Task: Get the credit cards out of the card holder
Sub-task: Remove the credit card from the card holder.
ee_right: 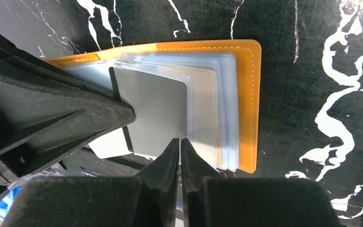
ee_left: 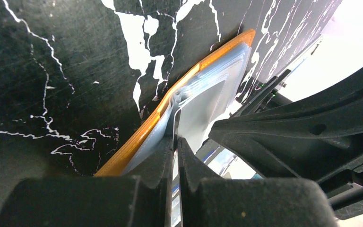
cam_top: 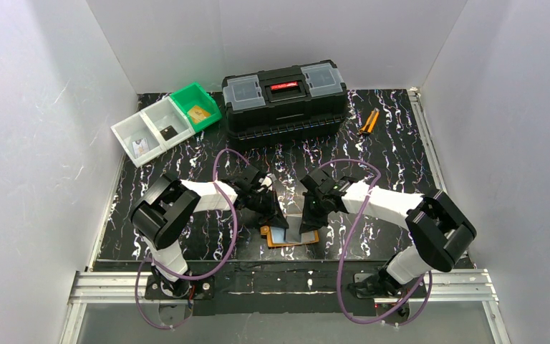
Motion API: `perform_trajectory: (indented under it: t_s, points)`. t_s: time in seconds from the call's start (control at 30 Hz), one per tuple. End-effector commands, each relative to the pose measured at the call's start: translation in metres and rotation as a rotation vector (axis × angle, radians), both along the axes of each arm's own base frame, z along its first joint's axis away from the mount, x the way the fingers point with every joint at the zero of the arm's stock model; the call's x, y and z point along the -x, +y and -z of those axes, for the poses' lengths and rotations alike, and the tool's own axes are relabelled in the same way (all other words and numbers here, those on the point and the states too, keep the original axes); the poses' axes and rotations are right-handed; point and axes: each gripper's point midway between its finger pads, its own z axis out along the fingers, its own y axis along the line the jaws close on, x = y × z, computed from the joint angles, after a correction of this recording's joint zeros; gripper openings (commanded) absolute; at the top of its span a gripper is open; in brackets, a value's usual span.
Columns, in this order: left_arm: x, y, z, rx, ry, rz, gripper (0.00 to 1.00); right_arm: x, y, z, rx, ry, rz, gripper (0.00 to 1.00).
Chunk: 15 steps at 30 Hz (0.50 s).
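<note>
The orange card holder [cam_top: 293, 244] lies open on the black marbled table between both arms, its clear plastic pockets [ee_right: 227, 109] fanned out. A grey credit card [ee_right: 156, 109] sits on top of the stack. My left gripper [ee_left: 176, 139] is shut on a thin pocket leaf of the card holder [ee_left: 137, 142], seen edge-on between its jaws. My right gripper [ee_right: 180, 142] points down at the card's near edge, its jaws drawn to a hairline slit over that edge. In the top view the left gripper [cam_top: 278, 218] and right gripper [cam_top: 306, 218] nearly touch above the holder.
A black toolbox [cam_top: 284, 97] stands at the back. White bins [cam_top: 150, 132] and a green bin [cam_top: 195, 107] with small items sit at the back left. Orange-handled pliers [cam_top: 367, 122] lie at the back right. Purple cables loop beside both arms.
</note>
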Motion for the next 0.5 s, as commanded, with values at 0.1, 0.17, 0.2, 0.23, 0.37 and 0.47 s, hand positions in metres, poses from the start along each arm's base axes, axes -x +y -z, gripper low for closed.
perform_trajectory:
  t_s: [0.1, 0.17, 0.2, 0.23, 0.37, 0.47]
  points:
    - [0.009, 0.016, 0.02, -0.123, 0.017, 0.002, 0.0, -0.006, 0.011, -0.002, -0.016, -0.007, 0.012, 0.08]
    - [0.009, 0.015, 0.02, -0.121, 0.017, 0.003, 0.0, -0.006, 0.01, 0.002, -0.012, -0.003, 0.015, 0.07]
    - [0.01, 0.015, 0.02, -0.121, 0.016, 0.004, 0.0, -0.005, 0.009, 0.003, -0.006, 0.001, 0.019, 0.06]
    - [0.01, 0.016, 0.02, -0.122, 0.018, 0.003, 0.0, -0.005, 0.008, 0.005, -0.001, 0.004, 0.021, 0.06]
    - [0.01, 0.017, 0.02, -0.123, 0.014, 0.004, 0.0, 0.0, 0.001, 0.016, 0.027, 0.026, 0.032, 0.03]
    - [0.011, 0.019, 0.019, -0.133, 0.009, 0.007, 0.0, 0.005, -0.008, 0.022, 0.06, 0.039, 0.046, 0.01]
